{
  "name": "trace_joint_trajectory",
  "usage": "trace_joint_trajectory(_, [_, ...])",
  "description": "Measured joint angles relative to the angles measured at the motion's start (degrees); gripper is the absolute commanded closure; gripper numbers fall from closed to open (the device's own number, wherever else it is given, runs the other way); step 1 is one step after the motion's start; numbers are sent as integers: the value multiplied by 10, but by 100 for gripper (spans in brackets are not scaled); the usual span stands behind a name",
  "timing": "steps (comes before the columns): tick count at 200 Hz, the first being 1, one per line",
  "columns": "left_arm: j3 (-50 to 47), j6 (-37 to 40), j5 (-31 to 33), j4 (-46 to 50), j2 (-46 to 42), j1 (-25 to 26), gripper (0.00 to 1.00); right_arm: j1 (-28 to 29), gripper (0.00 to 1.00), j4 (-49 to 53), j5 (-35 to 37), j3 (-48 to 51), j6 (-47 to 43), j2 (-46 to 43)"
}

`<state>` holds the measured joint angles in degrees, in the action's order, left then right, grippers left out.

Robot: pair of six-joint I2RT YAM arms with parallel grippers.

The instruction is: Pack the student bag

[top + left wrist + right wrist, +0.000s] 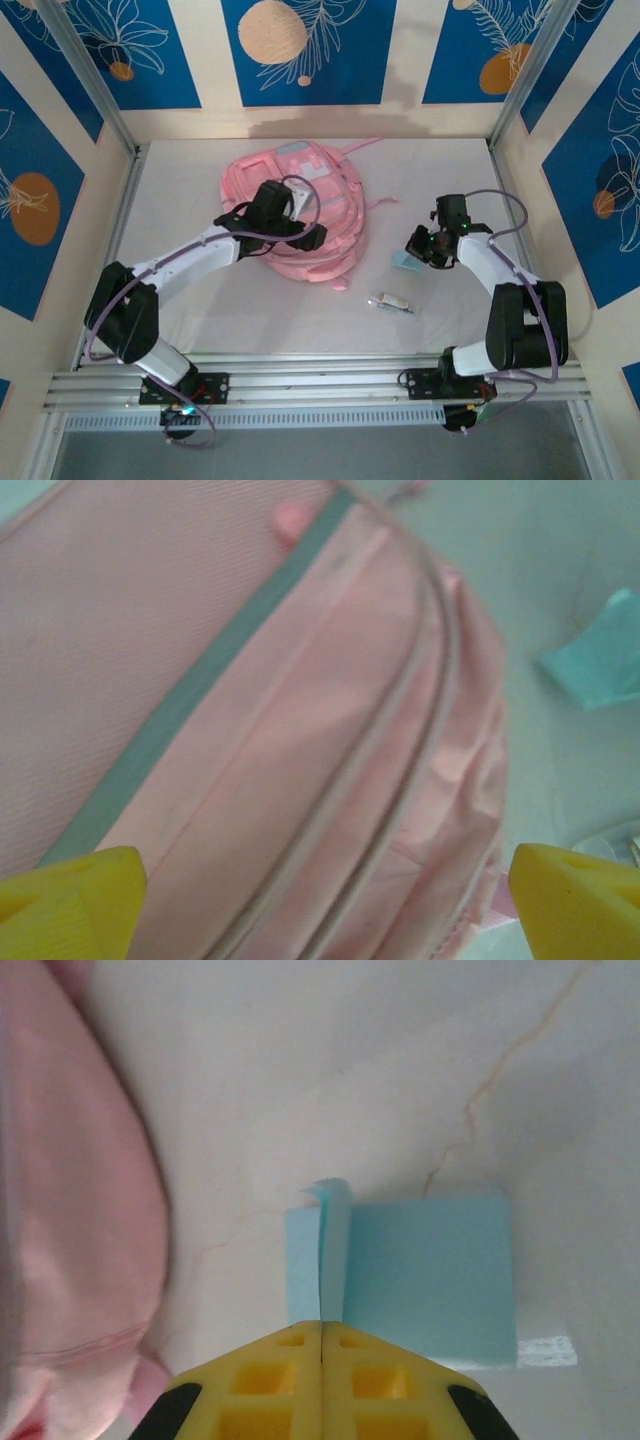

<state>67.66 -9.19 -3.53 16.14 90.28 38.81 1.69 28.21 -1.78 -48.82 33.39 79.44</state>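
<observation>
Nearest of all, on the near side of the student bag (300,215), a metal rail (320,385) is seen with both arm bases bolted to it. Between that rail and the bag's right half, a small white and silvery object (390,301) is laid on the white table cover (180,200), apart from the bag; what it is cannot be told.

Just right of the bag's near edge, a light blue pad (405,263) is laid flat. The right gripper (412,252) is held directly over it. In the right wrist view its yellow fingers (250,1380) are pressed together, and a raised leaf of the pad (430,1280) is pinched in the seam between them, with the bag (70,1210) seen at the left.

The left gripper (310,238) is poised over the bag's near right part. In the left wrist view its yellow fingertips (70,895) are spread wide apart above the pink fabric and zip lines (300,730), nothing being gripped.

The bag itself is laid flat at the middle of the table, its straps trailing to the right. Beyond it, blue patterned wall panels (300,50) are seen.
</observation>
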Motion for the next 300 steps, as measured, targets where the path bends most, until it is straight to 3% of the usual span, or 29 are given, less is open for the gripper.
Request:
trace_joint_trajectory(57, [83,121,32,65,82,57,9,-24,100,23,-23,-33,-10,-55])
trace_joint_trajectory(122, [104,161,110,79,115,60,19,-26,100,32,-53,-34,-14,-76])
trace_joint_trajectory(172, [115,195,144,70,116,60,20,-27,100,31,-69,-33,-14,-76])
trace_joint_trajectory(218, [115,218,159,53,137,56,34,-27,100,29,-79,-33,-14,-76])
trace_joint_trajectory(233, [118,221,156,53,149,54,41,-27,100,28,-80,-32,-14,-76])
trace_joint_trajectory(259, [132,229,151,54,172,47,64,-27,100,27,-85,-29,-14,-76])
trace_joint_trajectory(275, [145,231,140,65,179,42,94,-27,100,27,-88,-28,-14,-76])
trace_joint_trajectory(300, [179,234,129,100,179,38,100,-27,100,27,-89,-28,-14,-76])
